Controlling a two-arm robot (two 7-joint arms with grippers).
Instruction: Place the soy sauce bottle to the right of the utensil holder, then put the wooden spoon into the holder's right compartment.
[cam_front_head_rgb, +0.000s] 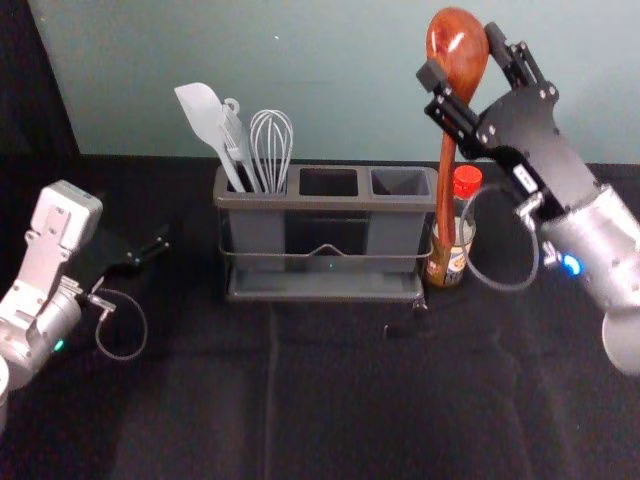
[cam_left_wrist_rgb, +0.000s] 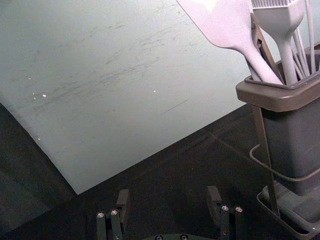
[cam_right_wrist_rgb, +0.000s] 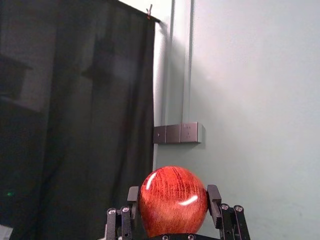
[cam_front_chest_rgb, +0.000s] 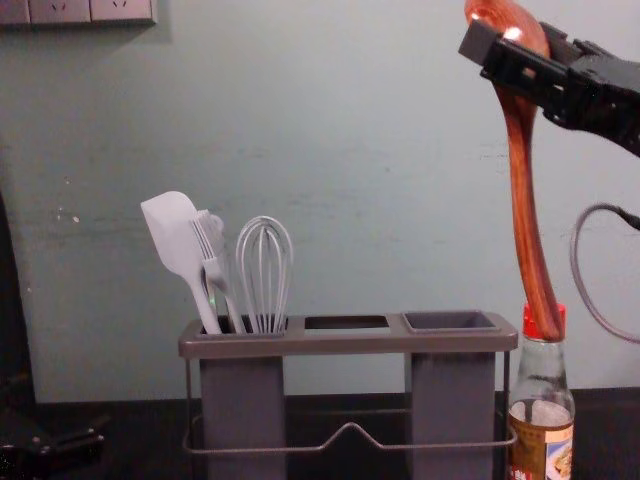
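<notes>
I take this for a lab or a staged test corner rather than a working kitchen. Black cloth (cam_front_head_rgb: 330, 400) covers the desk (cam_front_head_rgb: 200, 420) before me, with a pale, scuffed wall (cam_front_head_rgb: 340, 90) behind. A dark curtain (cam_right_wrist_rgb: 100, 100) hangs next to wall sockets (cam_right_wrist_rgb: 176, 134), and trunking (cam_right_wrist_rgb: 186, 70) runs up above them. The holder (cam_front_head_rgb: 325, 203), whisk (cam_front_chest_rgb: 265, 262), spatula (cam_front_chest_rgb: 172, 238) and bottle (cam_front_chest_rgb: 543, 420) are kitchen things, set out against that plain backdrop.

No text, brand or number is legible. The label (cam_front_chest_rgb: 557, 453) on the soy sauce bottle (cam_front_chest_rgb: 541, 388), standing toward the far edge of the table (cam_front_head_rgb: 330, 390), bears a picture and print-like marks, too small to read.
</notes>
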